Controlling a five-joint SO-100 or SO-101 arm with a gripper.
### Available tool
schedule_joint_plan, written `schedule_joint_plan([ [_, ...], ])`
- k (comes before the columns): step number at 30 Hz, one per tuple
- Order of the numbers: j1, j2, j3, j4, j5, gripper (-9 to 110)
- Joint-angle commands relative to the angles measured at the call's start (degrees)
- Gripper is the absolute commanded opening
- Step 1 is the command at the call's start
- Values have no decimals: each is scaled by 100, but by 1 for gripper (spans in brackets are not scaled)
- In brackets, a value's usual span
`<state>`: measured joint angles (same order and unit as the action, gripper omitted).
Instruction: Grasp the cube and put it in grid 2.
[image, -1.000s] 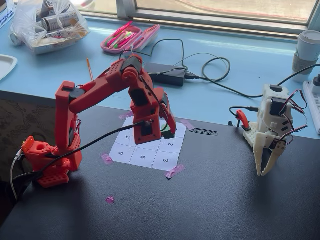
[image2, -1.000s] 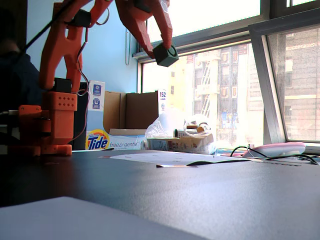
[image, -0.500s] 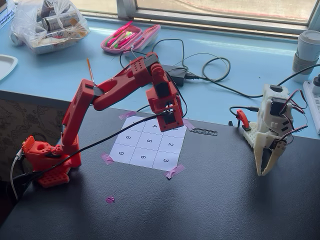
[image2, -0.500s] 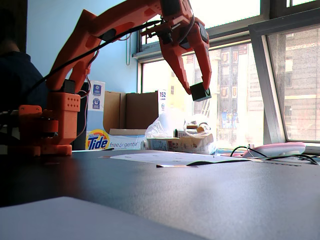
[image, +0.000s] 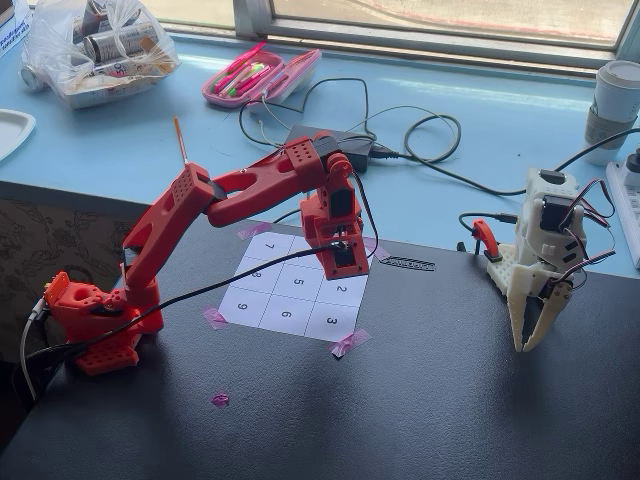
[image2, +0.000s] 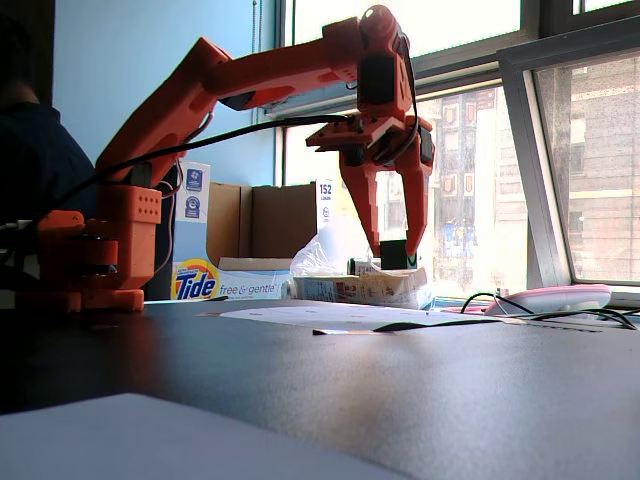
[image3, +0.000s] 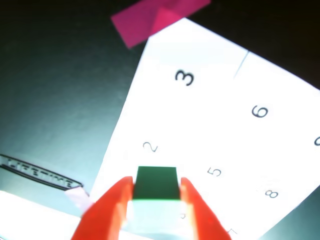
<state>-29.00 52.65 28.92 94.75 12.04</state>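
Observation:
The red gripper (image3: 157, 186) is shut on the small green cube (image3: 157, 181), which sits between its two fingertips. In a fixed view from table level the cube (image2: 397, 254) hangs clearly above the table in the gripper (image2: 397, 262). In the wrist view the cube is just below the printed "2" of grid 2 (image3: 150, 147), near the cell marked 5. In a fixed view from above the gripper (image: 346, 268) hovers over the right column of the numbered sheet, just above grid 2 (image: 343, 291); the cube is hidden there.
A white idle arm (image: 540, 275) stands at the right on the black table. Pink tape (image: 349, 343) holds the sheet's corners. Cables (image: 420, 140), a pink pencil case (image: 262, 75) and a plastic bag (image: 95, 50) lie behind.

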Motion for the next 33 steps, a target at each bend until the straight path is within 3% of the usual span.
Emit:
schedule_joint_plan([
  [1, 0, -88, -246, -88, 35, 0],
  [15, 18, -642, -264, -387, -158, 1],
  [19, -26, -712, -264, -413, -255, 11],
  [22, -88, -747, -264, -360, -483, 34],
  [33, 35, 97, -352, 0, -729, 38],
])
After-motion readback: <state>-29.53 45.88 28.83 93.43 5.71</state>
